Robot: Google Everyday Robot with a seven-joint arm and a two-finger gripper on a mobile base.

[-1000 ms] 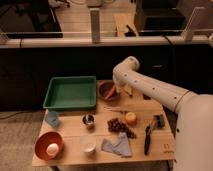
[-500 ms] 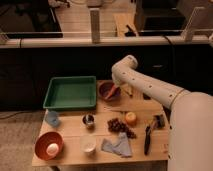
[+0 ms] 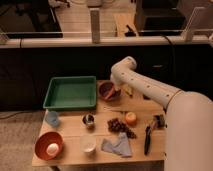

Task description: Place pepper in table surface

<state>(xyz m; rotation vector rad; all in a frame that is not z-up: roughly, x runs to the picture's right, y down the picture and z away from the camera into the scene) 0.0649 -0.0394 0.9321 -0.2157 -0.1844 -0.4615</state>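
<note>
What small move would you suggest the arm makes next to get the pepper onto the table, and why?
Probably a short move down. The gripper sits low at the rim of the brown bowl, with what looks like the pepper at its tip, so it should lower and close on the pepper before heading to the bare table in front of the bowl.

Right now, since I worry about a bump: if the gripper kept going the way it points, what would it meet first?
Most likely the reddish bowl: the gripper hangs at its rim, pointing down into it. Depth is hard to judge, so it may clip the rim first.
</note>
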